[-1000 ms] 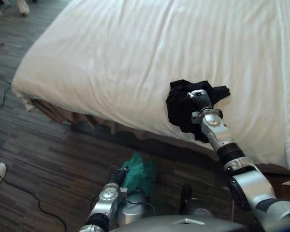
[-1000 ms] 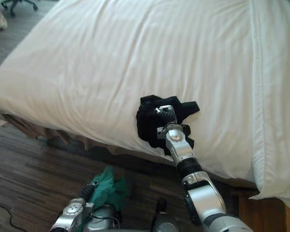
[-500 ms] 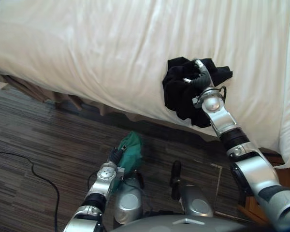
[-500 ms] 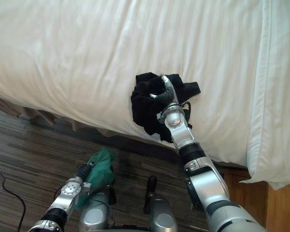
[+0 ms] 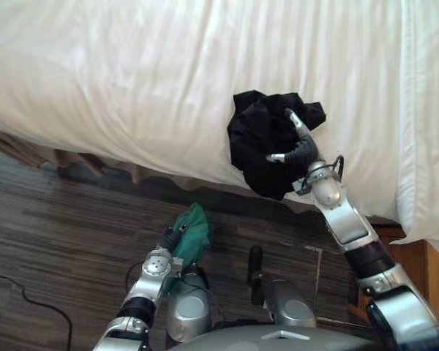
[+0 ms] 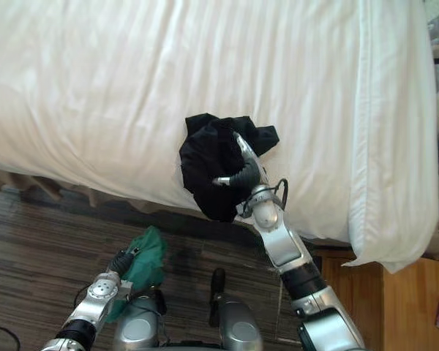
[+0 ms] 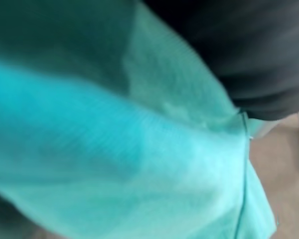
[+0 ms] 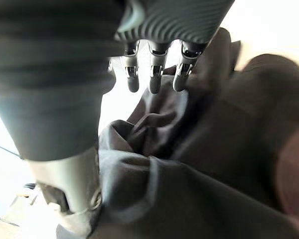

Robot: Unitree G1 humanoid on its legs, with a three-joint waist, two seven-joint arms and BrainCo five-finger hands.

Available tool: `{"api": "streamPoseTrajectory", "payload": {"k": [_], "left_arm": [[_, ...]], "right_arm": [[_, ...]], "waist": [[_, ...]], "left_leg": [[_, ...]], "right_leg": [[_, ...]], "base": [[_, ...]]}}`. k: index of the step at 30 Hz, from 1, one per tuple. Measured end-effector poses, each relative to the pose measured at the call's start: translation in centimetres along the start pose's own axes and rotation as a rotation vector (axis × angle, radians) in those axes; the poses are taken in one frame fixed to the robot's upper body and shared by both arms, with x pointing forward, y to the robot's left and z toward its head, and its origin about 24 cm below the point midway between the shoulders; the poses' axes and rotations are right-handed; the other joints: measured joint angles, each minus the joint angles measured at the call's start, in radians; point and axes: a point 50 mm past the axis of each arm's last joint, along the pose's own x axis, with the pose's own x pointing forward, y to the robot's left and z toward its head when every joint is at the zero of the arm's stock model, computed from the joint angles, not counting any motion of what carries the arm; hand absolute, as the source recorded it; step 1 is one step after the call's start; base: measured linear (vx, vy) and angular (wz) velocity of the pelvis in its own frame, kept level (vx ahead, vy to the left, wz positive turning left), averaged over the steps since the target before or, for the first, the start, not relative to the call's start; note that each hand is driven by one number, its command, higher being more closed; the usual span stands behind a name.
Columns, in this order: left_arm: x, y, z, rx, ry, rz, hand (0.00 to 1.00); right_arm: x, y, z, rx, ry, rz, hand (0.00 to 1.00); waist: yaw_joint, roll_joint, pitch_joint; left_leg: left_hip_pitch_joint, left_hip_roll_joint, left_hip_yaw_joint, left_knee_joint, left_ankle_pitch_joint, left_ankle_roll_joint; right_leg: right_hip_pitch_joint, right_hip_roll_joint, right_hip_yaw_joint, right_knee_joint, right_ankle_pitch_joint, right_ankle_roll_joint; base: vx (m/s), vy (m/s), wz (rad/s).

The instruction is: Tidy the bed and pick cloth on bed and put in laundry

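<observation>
Bed (image 5: 168, 66): white sheet, long creases. Thicker white duvet (image 6: 395, 131) along its right side. Black cloth (image 5: 260, 142) lies crumpled at the near edge, partly overhanging. Brown skirt (image 5: 73, 159) below the edge. Dark plank floor (image 5: 51, 241) underneath.

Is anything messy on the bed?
Yes. A black cloth lies crumpled at the near edge of the bed, on its smooth white cover; the right hand rests on it. The left hand holds a green cloth.

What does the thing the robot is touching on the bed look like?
Find the big white bed. Near its front edge lies a crumpled black cloth, with the right robot hand resting on top. It is the one dark lump on all that white; the green cloth hangs lower down, over the floor.
</observation>
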Motion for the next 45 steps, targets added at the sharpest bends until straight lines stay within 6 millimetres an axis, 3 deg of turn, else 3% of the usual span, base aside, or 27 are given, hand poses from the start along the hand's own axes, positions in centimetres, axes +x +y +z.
{"api": "streamPoseTrajectory", "payload": {"k": [4, 10, 12, 15, 19, 20, 25, 33, 36, 41, 45], "left_arm": [[-0.3, 0.2, -0.8, 0.032, 0.03, -0.004, 1.0], [-0.4, 0.6, -0.6, 0.055, 0.017, -0.004, 1.0], [-0.2, 0.7, -0.2, 0.054, 0.005, -0.002, 1.0], [0.4, 0.7, 1.4, 0.037, -0.037, 0.001, 1.0], [1.4, 1.0, 3.4, 0.029, -0.088, 0.009, 1.0], [1.5, 1.1, 3.5, 0.03, -0.092, 0.012, 1.0], [2.0, 0.6, 4.8, 0.014, -0.135, 0.013, 1.0], [2.1, -1.6, 6.4, -0.032, -0.209, -0.01, 1.0], [2.1, -2.3, 6.7, -0.045, -0.215, -0.022, 1.0], [1.7, -3.5, 6.9, -0.036, -0.221, -0.037, 1.0], [1.0, -4.7, 4.6, -0.035, -0.153, -0.068, 1.0]], "right_arm": [[-1.5, 0.5, 0.2, 0.023, -0.01, 0.058, 0.0], [-1.4, 1.0, 0.4, 0.038, -0.02, 0.071, 0.0], [-0.6, 1.1, 0.1, -0.022, -0.016, 0.051, 0.0], [2.6, 0.5, -0.5, -0.194, 0.02, -0.002, 0.0], [6.7, -2.5, 1.0, -0.305, 0.01, -0.177, 0.0], [7.2, -3.0, 1.1, -0.315, 0.021, -0.196, 1.0], [9.3, -5.3, 1.4, -0.266, 0.069, -0.241, 1.0], [9.3, -5.3, 0.5, -0.025, 0.072, -0.246, 1.0], [8.3, -4.5, -1.0, 0.108, 0.09, -0.248, 1.0], [5.3, -1.2, -4.3, 0.262, 0.15, -0.234, 1.0], [0.5, 2.9, -8.3, 0.31, 0.264, -0.162, 1.0]], "waist": [[0.002, -0.015, -0.01], [0.008, -0.021, -0.011], [0.014, -0.013, 0.003], [0.023, 0.008, 0.022], [0.031, 0.043, 0.043], [0.032, 0.045, 0.044], [0.038, 0.067, 0.051], [0.032, 0.11, 0.038], [0.03, 0.112, 0.037], [0.026, 0.101, 0.031], [-0.003, 0.099, -0.038]], "left_leg": [[-0.004, -0.002, -0.001, 0.0, 0.0, 0.0], [-0.052, -0.007, -0.006, 0.002, 0.009, 0.005], [-0.075, -0.008, -0.013, 0.005, 0.015, 0.009], [-0.128, -0.01, -0.031, 0.004, 0.025, 0.017], [-0.214, -0.011, -0.069, 0.006, 0.043, 0.022], [-0.224, -0.012, -0.073, 0.006, 0.044, 0.023], [-0.278, -0.017, -0.115, 0.006, 0.05, 0.018], [-0.275, -0.016, -0.119, 0.007, 0.051, 0.017], [-0.246, -0.017, -0.114, 0.007, 0.05, 0.011], [-0.14, -0.023, -0.078, 0.006, 0.032, 0.001], [-0.052, -0.037, -0.045, 0.005, -0.004, -0.007]], "right_leg": [[-0.001, -0.001, 0.003, -0.001, 0.001, 0.002], [-0.05, -0.004, 0.002, 0.007, 0.008, 0.004], [-0.072, -0.005, -0.002, 0.014, 0.009, 0.004], [-0.125, -0.004, -0.014, 0.031, 0.01, 0.006], [-0.194, -0.005, -0.048, 0.04, 0.013, 0.008], [-0.202, -0.006, -0.053, 0.042, 0.013, 0.008], [-0.24, -0.008, -0.08, 0.045, 0.012, 0.007], [-0.238, -0.008, -0.084, 0.045, 0.01, 0.007], [-0.208, -0.008, -0.082, 0.043, 0.003, 0.007], [-0.112, -0.012, -0.062, 0.032, -0.015, 0.007], [-0.034, -0.027, -0.047, 0.019, -0.037, 0.015]], "base": [[0.02, -0.006, 0.02], [0.03, -0.007, 0.04], [0.01, -0.009, 0.1], [-0.02, -0.012, 0.14], [-0.03, -0.015, 0.26], [-0.01, -0.013, 0.22], [0.01, -0.01, 0.15], [0.01, -0.006, 0.02], [0.06, -0.023, -0.02], [0.09, -0.032, -0.11], [0.15, -0.034, -0.2]]}}
